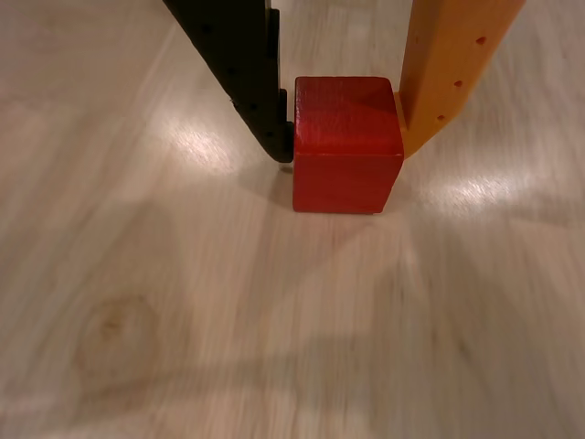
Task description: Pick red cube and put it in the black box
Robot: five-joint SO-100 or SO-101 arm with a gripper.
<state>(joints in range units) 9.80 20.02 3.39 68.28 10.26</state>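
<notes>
A red cube point(347, 155) rests on the pale wooden table point(183, 302) in the upper middle of the wrist view. My gripper point(345, 148) comes down from the top edge and straddles it. The black finger point(247, 73) presses its tip against the cube's left face, and the orange finger point(448, 73) lies against its right face. The cube's underside looks level with the table surface. The black box is out of view.
Bare light wood grain spreads in front of and to both sides of the cube, with bright lamp reflections left and right of it.
</notes>
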